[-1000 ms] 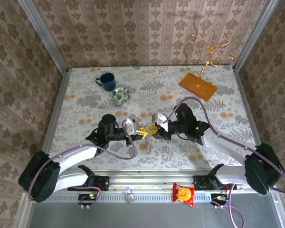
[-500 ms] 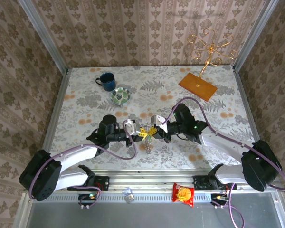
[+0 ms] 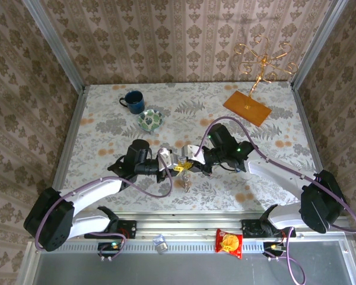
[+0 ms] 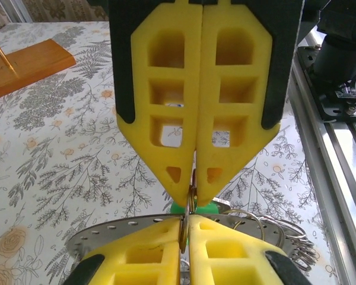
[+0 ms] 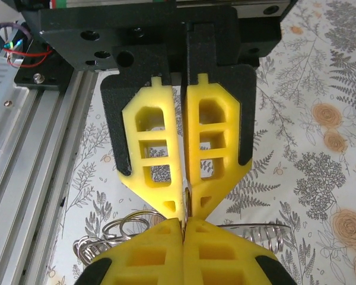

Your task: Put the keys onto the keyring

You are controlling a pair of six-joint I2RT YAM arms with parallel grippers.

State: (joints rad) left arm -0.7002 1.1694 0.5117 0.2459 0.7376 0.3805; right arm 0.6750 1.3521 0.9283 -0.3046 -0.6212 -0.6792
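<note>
The keyring (image 4: 192, 191) shows edge-on as a thin brownish strip pinched between two pairs of yellow fingers. My left gripper (image 4: 186, 225) is shut on it from below in the left wrist view, and my right gripper (image 4: 194, 195) is shut on it from above. In the right wrist view my right gripper (image 5: 183, 224) and left gripper (image 5: 186, 206) meet tip to tip on the ring (image 5: 186, 196). In the top view both grippers (image 3: 183, 167) join above the table's near middle. A green key tag (image 4: 181, 207) peeks out behind the tips. Small metal pieces (image 3: 186, 183) hang below. The blue tag is hidden.
A dark blue mug (image 3: 132, 100) and a green-patterned bowl (image 3: 149, 120) stand at the back left. An orange wooden base (image 3: 247, 107) with a gold wire stand (image 3: 262, 56) is at the back right. Silver wire loops (image 4: 273, 228) lie beside the fingers. A snack packet (image 3: 229, 242) lies on the front rail.
The two grippers have drawn closer together around the ring, and the right arm has shifted left. The hanging metal pieces now dangle a little lower.
</note>
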